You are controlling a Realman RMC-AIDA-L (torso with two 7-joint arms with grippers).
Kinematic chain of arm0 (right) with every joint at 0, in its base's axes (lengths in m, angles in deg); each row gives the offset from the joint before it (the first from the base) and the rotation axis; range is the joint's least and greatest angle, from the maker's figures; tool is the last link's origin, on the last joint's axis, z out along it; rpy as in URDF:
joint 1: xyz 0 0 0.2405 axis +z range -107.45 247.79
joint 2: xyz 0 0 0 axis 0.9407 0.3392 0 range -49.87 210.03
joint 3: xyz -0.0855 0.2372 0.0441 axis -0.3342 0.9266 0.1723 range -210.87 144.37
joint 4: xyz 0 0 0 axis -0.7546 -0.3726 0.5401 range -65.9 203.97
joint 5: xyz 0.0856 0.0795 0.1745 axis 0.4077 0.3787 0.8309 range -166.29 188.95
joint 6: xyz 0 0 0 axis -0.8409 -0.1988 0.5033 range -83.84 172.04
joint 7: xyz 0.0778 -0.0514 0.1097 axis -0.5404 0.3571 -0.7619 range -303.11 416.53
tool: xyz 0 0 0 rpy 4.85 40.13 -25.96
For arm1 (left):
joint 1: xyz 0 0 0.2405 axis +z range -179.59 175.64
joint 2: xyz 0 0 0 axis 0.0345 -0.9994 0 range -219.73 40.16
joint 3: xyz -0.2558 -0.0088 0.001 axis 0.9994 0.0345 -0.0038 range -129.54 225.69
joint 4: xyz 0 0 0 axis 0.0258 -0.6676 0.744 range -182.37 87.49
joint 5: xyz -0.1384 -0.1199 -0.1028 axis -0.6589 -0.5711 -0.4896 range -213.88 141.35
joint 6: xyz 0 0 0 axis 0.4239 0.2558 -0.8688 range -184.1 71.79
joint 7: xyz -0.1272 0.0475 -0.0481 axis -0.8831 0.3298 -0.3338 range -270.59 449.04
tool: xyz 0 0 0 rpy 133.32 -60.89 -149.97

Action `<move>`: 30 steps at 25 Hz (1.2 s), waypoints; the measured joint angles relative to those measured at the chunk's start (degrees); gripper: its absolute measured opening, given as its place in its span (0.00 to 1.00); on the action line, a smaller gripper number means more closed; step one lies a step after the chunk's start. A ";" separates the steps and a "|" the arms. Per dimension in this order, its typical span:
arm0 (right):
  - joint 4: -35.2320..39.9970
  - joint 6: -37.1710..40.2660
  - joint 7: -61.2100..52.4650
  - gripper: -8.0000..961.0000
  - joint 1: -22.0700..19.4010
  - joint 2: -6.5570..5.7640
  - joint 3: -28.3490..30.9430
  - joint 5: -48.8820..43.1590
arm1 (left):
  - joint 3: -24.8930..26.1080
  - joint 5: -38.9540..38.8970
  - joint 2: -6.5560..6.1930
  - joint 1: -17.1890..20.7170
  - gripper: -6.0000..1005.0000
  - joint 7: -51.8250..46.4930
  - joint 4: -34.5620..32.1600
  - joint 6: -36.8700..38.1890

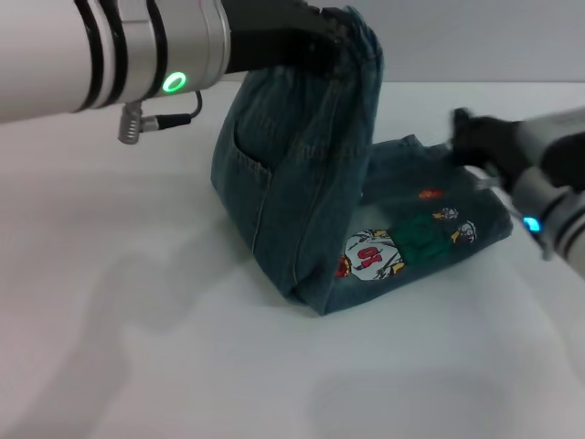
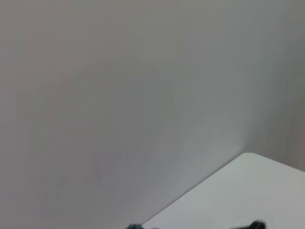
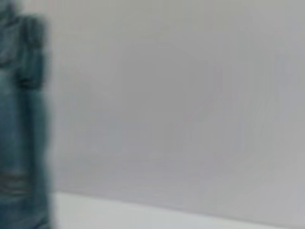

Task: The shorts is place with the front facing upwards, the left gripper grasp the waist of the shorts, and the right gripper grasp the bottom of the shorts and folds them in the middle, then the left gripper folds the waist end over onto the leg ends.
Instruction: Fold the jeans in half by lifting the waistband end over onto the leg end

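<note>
The blue-green denim shorts (image 1: pixel 302 174) are folded lengthwise, and their puckered waist is lifted high above the white table (image 1: pixel 137 302). My left gripper (image 1: pixel 334 41) is shut on that waist, and the cloth hangs down from it in a steep drape. The lower part lies flat on the table with the colourful cartoon patch (image 1: pixel 393 245) facing up. The leg ends (image 1: pixel 494 224) lie to the right of the patch. My right gripper (image 1: pixel 468 135) hovers just behind the leg ends, at the denim's far right edge. In the right wrist view the hanging shorts (image 3: pixel 19 119) fill one edge.
A plain grey wall (image 2: pixel 143 95) stands behind the table. The table's far corner (image 2: pixel 252 160) shows in the left wrist view. Bare white tabletop lies in front and to the left of the shorts.
</note>
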 joint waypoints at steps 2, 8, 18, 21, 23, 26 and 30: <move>-1.81 1.70 2.75 0.01 -2.76 0.13 3.66 -0.01 | -0.43 -0.01 0.01 0.00 0.08 0.00 -0.28 0.49; -8.15 5.97 7.77 0.01 -10.75 0.13 9.91 -0.01 | -1.88 -0.05 0.09 -0.15 0.09 0.02 -1.74 2.19; -10.89 5.93 9.13 0.01 -15.14 -0.02 12.49 -1.40 | -6.65 -0.14 0.09 1.24 0.12 0.03 -3.88 8.56; -11.29 5.76 9.15 0.01 -15.36 0.03 12.48 -3.07 | -9.88 -0.68 0.13 1.02 0.12 0.11 -8.77 13.63; -11.47 5.72 9.16 0.01 -15.38 0.07 12.31 -3.44 | -10.62 -0.71 0.21 1.04 0.13 0.11 -9.95 15.03; -11.61 5.65 9.18 0.01 -15.40 0.08 12.02 -3.48 | -11.55 -0.75 0.22 0.99 0.14 0.07 -11.40 16.81; -12.11 5.51 9.20 0.01 -15.76 0.08 11.90 -3.52 | -12.49 -0.83 0.20 1.23 0.14 0.10 -12.29 19.06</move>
